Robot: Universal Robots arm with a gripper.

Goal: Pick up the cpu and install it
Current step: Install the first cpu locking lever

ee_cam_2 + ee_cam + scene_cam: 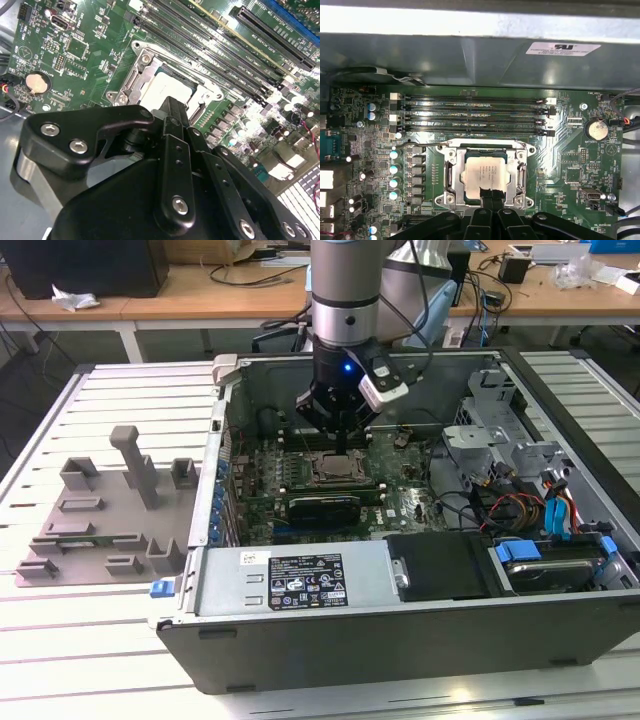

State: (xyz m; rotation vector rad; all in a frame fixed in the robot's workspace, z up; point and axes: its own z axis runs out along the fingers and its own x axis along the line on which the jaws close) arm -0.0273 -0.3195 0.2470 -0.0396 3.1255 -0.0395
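scene: an open computer case (300, 640) lies on the table, with the motherboard (570, 150) facing up.
landmark: the socket (451, 170), near the middle of the board.
cpu: the cpu (485, 172) lies flat inside the socket, and the metal frame of the socket goes around it.
tool: the gripper (491, 192) hangs just over the socket and points straight down.
tool state: clenched; in the first wrist view the fingers (485, 196) stand pressed together and i see nothing between them.
key relation: the chip is directly under the tool. the tips are over the chip, between the memory slots on both sides of the socket; i cannot tell if they touch the chip.
facing: the pale metal top looks up, toward the tool.
long axis: the chip is almost square, so i judge no real long axis; its edges run parallel to the socket frame and to the memory slots.
task state: by my judgement the chip is in its place and the tool does not hold it.
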